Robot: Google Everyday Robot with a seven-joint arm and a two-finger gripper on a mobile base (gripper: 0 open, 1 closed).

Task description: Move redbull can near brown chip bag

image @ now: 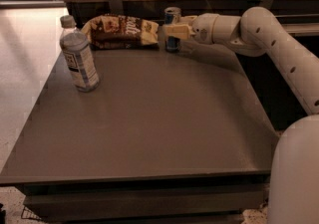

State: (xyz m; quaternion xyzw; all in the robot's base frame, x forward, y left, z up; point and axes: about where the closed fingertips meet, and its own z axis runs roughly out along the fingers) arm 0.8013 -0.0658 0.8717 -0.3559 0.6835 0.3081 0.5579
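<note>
Since the task wants it close to the crinkled brown-and-yellow chip bag (pixel 122 31), the slim blue-and-silver redbull can (pixel 172 15) stands upright at the dark table's (pixel 159 118) far edge, just beside the bag's right end, with the cream two-finger gripper (pixel 173 31) clamped around its middle, probably steadying it.

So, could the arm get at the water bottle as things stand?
Probably, once it lets go: the end effector grips the redbull can beside the brown chip bag, and nothing stands between it and the water bottle.
</note>
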